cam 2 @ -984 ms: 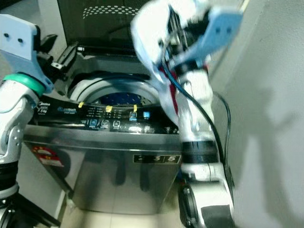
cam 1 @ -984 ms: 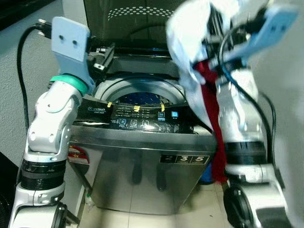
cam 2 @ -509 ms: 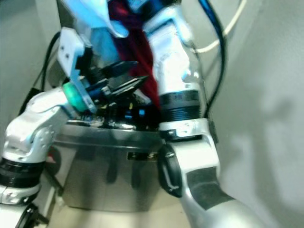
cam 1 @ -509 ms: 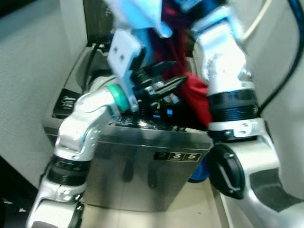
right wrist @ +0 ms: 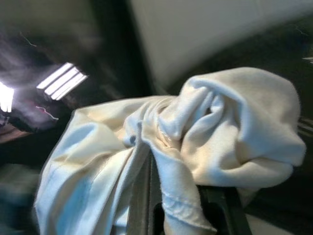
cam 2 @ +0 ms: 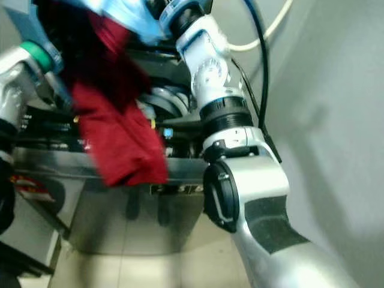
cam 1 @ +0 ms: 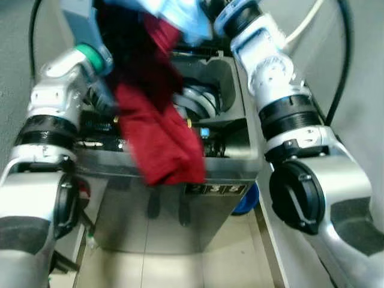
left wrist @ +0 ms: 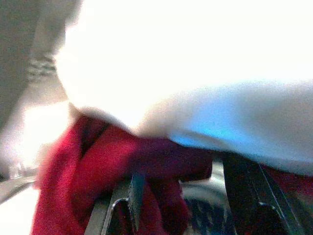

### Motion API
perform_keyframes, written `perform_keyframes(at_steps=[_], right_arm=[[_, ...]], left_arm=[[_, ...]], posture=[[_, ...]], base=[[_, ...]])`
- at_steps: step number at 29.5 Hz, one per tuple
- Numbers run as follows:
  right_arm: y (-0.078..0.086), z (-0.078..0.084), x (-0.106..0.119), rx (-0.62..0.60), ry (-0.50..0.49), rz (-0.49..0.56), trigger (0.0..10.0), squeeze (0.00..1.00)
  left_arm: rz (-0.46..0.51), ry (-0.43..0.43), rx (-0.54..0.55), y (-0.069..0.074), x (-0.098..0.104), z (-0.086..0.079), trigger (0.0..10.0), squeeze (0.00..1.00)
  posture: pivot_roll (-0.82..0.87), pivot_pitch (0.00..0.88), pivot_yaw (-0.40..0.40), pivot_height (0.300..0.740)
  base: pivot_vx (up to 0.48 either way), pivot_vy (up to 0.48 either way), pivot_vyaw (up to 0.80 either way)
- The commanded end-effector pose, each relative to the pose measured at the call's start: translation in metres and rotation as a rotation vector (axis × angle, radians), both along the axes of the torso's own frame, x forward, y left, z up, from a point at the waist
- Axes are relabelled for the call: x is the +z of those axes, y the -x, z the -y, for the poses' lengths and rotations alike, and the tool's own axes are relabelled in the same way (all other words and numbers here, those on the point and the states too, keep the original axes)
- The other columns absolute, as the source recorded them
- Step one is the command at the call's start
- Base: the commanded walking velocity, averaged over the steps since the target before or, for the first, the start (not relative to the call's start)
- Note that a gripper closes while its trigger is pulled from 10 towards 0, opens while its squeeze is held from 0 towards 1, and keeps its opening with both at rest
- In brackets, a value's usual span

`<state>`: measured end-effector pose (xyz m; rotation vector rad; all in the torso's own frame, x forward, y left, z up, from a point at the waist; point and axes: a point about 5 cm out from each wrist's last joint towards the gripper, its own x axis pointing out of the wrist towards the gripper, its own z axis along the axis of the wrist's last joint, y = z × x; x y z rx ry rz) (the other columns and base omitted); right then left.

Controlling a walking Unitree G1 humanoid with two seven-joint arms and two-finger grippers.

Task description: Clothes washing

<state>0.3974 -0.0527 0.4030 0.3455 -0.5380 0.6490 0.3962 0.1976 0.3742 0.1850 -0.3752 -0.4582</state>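
Clothes (cam 1: 159, 129) in right pincer (right wrist: 181, 215), over washer (cam 1: 234, 162)

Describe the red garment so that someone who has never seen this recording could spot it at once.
Start at the steel top-loading washing machine with its lid up. The red garment hangs in front of its control panel, draping down from a pale blue-white cloth bunched at the top. It is the only deep red thing; its neighbour is pale.

The red garment (cam 1: 157, 129) hangs across the washer's front edge, blocking your way to the control panel (cam 1: 96, 129). Both arms crowd above the machine. The drum opening (cam 1: 201, 99) stays reachable beside the right arm (cam 1: 273, 78).
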Motion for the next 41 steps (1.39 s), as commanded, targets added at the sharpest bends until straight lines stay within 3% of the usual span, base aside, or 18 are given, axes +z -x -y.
perform_keyframes(at_steps=[1, 5, 6, 9, 12, 13, 14, 16, 20, 24, 26, 27, 28, 29, 32, 36, 39, 41], right_arm=[[-0.013, 0.022, -0.023, -0.248, 0.079, -0.048, 10.0, 0.00], [-0.017, 0.032, -0.031, -0.481, 0.171, -0.034, 10.0, 0.00], [-0.017, 0.032, -0.031, -0.481, 0.171, -0.034, 10.0, 0.00], [-0.017, 0.040, -0.036, -0.745, 0.273, 0.035, 10.0, 0.00], [-0.017, 0.035, -0.040, -0.709, 0.294, 0.053, 10.0, 0.00], [-0.014, 0.017, -0.050, -0.575, 0.382, 0.114, 10.0, 0.00], [-0.014, 0.017, -0.050, -0.575, 0.382, 0.114, 10.0, 0.00], [-0.010, 0.000, -0.068, -0.416, 0.480, 0.144, 10.0, 0.00], [-0.009, -0.005, -0.080, -0.372, 0.528, 0.144, 10.0, 0.00], [-0.010, -0.005, -0.096, -0.342, 0.644, 0.128, 10.0, 0.00], [-0.012, -0.002, -0.108, -0.298, 0.658, 0.050, 10.0, 0.00], [-0.014, 0.000, -0.110, -0.299, 0.637, 0.011, 10.0, 0.77], [-0.014, 0.000, -0.110, -0.299, 0.637, 0.011, 10.0, 0.77], [-0.015, 0.002, -0.110, -0.293, 0.593, -0.030, 10.0, 1.00], [-0.017, 0.005, -0.105, -0.257, 0.489, -0.105, 10.0, 1.00], [-0.015, 0.017, -0.082, -0.091, 0.211, -0.127, 10.0, 1.00], [-0.007, 0.025, -0.073, 0.030, 0.123, -0.063, 10.0, 1.00], [-0.007, 0.025, -0.073, 0.030, 0.123, -0.063, 10.0, 1.00]], left_arm=[[-0.023, -0.073, -0.003, 0.000, -0.003, -0.008, 10.0, 0.00], [-0.013, -0.135, 0.035, -0.004, -0.001, -0.009, 10.0, 0.00], [-0.013, -0.135, 0.035, -0.004, -0.001, -0.009, 10.0, 0.00], [-0.008, -0.165, 0.001, -0.008, 0.000, 0.001, 10.0, 0.00], [-0.010, -0.162, -0.030, -0.008, -0.002, 0.006, 10.0, 0.00], [-0.017, -0.119, -0.112, -0.007, -0.005, 0.015, 10.0, 0.00], [-0.017, -0.119, -0.112, -0.007, -0.005, 0.015, 10.0, 0.00], [-0.048, -0.057, -0.283, -0.002, -0.014, 0.032, 10.0, 0.00], [-0.063, -0.039, -0.407, 0.004, -0.024, 0.046, 10.0, 0.00], [-0.071, -0.080, -0.546, 0.023, -0.039, 0.068, 10.0, 0.00], [-0.073, -0.092, -0.660, 0.046, -0.049, 0.086, 10.0, 0.00], [-0.085, -0.065, -0.711, 0.056, -0.050, 0.093, 10.0, 0.00], [-0.085, -0.065, -0.711, 0.056, -0.050, 0.093, 10.0, 0.00], [-0.078, -0.069, -0.750, 0.067, -0.054, 0.099, 10.0, 0.00], [-0.061, -0.066, -0.770, 0.081, -0.058, 0.106, 10.0, 0.00], [0.003, 0.016, -0.640, 0.087, -0.053, 0.101, 10.0, 0.00], [0.023, 0.052, -0.575, 0.090, -0.051, 0.094, 10.0, 0.00], [0.023, 0.052, -0.575, 0.090, -0.051, 0.094, 10.0, 0.00]], posture=[[0.12, 0.173, -0.053, 0.740], [0.13, 0.179, -0.055, 0.740], [0.13, 0.179, -0.055, 0.740], [0.14, 0.182, -0.054, 0.740], [0.14, 0.178, -0.050, 0.740], [0.13, 0.175, -0.045, 0.740], [0.13, 0.175, -0.045, 0.740], [0.13, 0.167, -0.036, 0.740], [0.13, 0.160, -0.028, 0.740], [0.14, 0.149, -0.018, 0.740], [0.14, 0.143, -0.008, 0.740], [0.13, 0.139, -0.004, 0.740], [0.13, 0.139, -0.004, 0.740], [0.14, 0.132, 0.006, 0.740], [0.14, 0.124, 0.012, 0.740], [0.15, 0.105, 0.010, 0.740], [0.15, 0.100, 0.008, 0.740], [0.15, 0.100, 0.008, 0.740]], base=[[0.000, 0.000, 0.00], [0.000, 0.000, 0.00], [0.000, 0.000, 0.00], [0.000, 0.000, 0.00], [0.000, 0.000, 0.00], [0.000, 0.000, 0.00], [0.000, 0.000, 0.00], [0.000, 0.000, 0.00], [0.000, 0.000, 0.00], [0.000, 0.000, 0.00], [0.000, 0.000, 0.00], [0.000, 0.000, 0.00], [0.000, 0.000, 0.00], [0.000, 0.000, 0.00], [0.000, 0.000, 0.00], [0.000, 0.000, 0.00], [0.000, 0.000, 0.00], [0.000, 0.000, 0.00]])
